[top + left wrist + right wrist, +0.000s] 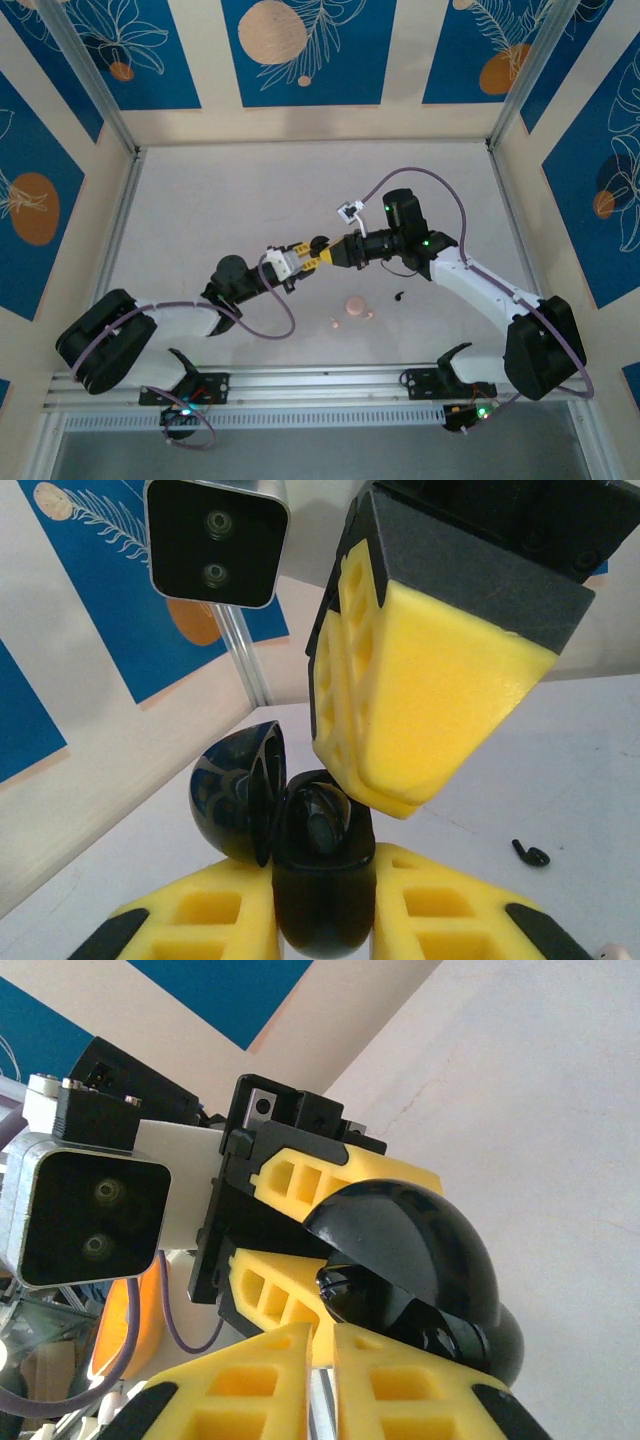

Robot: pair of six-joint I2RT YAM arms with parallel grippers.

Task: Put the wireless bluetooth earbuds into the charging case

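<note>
My left gripper [303, 259] is shut on the black charging case [322, 900] and holds it above the table, the domed lid [235, 790] swung open to the left. A black earbud [322, 820] sits in the case's mouth. My right gripper [395, 798] is slightly open, its yellow fingertips touching the rim of the case beside that bud; nothing shows between its fingers [275, 1380]. In the right wrist view the glossy lid [415, 1235] arches over the bud [350, 1290]. A second black earbud [400, 295] with a short stem lies on the table [531, 856].
On the table [250, 200] below the grippers stands a round pale pink case [355, 305], with two pink buds beside it [335, 322] [370, 314]. Metal frame posts and blue patterned walls enclose the table on three sides.
</note>
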